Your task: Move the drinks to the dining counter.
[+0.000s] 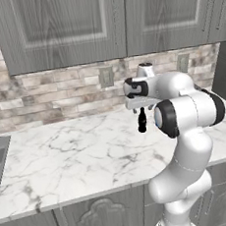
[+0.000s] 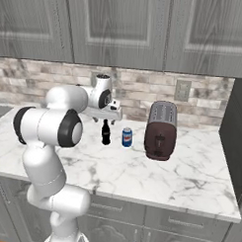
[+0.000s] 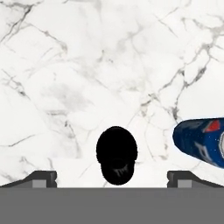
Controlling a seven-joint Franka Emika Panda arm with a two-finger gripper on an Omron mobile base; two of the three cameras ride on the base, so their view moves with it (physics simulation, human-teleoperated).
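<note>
Hovering spread wide, claw [image 3: 112, 177] straight above black bottle [image 3: 116, 154] — bottle centred between fingertips, blue can [image 3: 201, 141] just beside.

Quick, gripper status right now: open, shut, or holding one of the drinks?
Gripper: open, holding nothing, fingers spread wide above the black bottle, blue can off to one side.

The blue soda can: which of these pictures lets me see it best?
The right base view: the blue soda can stands whole and upright on the marble worktop, between the black bottle and the toaster. The hand view catches part of it from above, cut off at the edge. In the left base view I can't make it out.
</note>
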